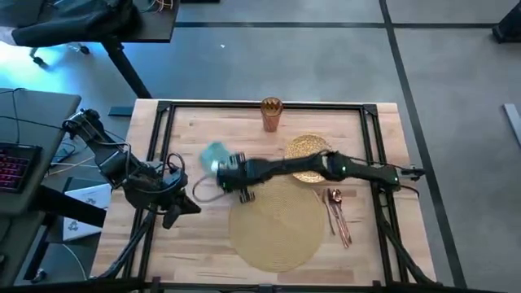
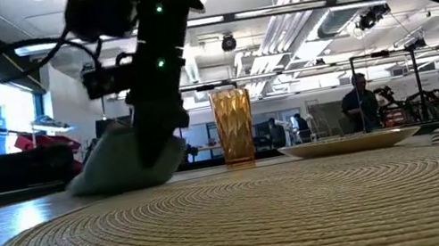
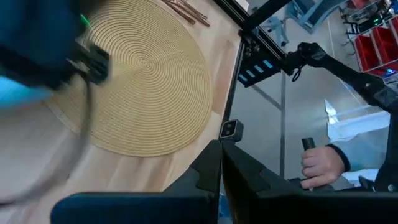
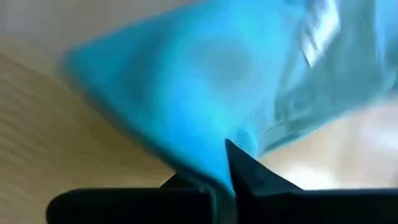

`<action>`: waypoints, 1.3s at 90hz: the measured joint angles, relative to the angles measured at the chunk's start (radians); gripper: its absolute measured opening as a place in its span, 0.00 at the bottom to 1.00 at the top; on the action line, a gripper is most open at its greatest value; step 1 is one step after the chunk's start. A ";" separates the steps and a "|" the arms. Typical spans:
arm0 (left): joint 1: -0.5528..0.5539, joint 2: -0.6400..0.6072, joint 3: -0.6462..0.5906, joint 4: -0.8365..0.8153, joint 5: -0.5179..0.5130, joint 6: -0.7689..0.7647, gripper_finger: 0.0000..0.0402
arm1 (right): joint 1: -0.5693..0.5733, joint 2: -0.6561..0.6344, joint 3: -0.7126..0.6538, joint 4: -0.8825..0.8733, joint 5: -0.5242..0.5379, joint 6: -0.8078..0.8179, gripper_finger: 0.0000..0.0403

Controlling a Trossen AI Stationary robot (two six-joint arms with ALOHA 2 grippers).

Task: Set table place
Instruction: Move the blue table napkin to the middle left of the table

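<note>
Light-wood planks form the table (image 1: 195, 244), ringed by a black rail frame. Seen from above, a large round pale-gold placemat (image 1: 277, 224) lies toward six o'clock. A glittery gold plate (image 1: 305, 148) sits just beyond it toward one o'clock, with an amber cup (image 1: 271, 114) upright near twelve o'clock. Copper cutlery (image 1: 338, 213) lies beside the placemat at three o'clock. The right arm reaches across from three o'clock; its hand (image 4: 227, 177) is closed on a teal napkin (image 1: 214, 155) (blurred), at about ten o'clock of the placemat. The left hand (image 3: 221, 168) waits at the table's nine o'clock edge, fingers pressed together. A person's hand (image 3: 322, 167) shows beyond the table.
</note>
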 joint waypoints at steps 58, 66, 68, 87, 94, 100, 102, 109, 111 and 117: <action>0.000 0.000 0.000 -0.071 -0.002 -0.008 0.00 | 0.109 0.007 0.002 0.416 -0.321 0.712 0.06; 0.001 0.000 0.000 -0.087 -0.002 -0.022 0.00 | 0.106 0.023 0.002 0.490 -0.377 0.731 0.17; 0.000 0.000 0.000 -0.093 -0.001 -0.026 0.00 | 0.105 0.025 0.002 0.491 -0.389 0.734 0.21; 0.000 0.000 0.000 -0.127 -0.001 -0.068 0.00 | 0.095 0.017 0.001 0.488 -0.507 0.596 0.56; 0.000 0.003 0.000 -0.133 -0.011 -0.097 0.00 | 0.077 -0.008 0.001 0.443 -0.652 0.571 0.64; 0.000 0.011 -0.004 -0.130 -0.030 -0.125 0.00 | 0.074 -0.053 0.000 0.364 -0.657 0.589 0.67; 0.000 0.015 -0.008 -0.127 -0.036 -0.134 0.00 | 0.075 -0.074 0.001 0.333 -0.644 0.577 0.68; 0.000 0.037 -0.030 -0.133 -0.063 -0.183 0.00 | 0.086 -0.157 0.001 0.213 -0.534 0.516 0.68; 0.000 0.045 -0.039 -0.129 -0.074 -0.201 0.00 | 0.092 -0.181 0.003 0.168 -0.495 0.496 0.68; 0.000 0.072 -0.073 -0.112 -0.106 -0.259 0.00 | 0.105 -0.239 0.007 0.030 -0.374 0.460 0.67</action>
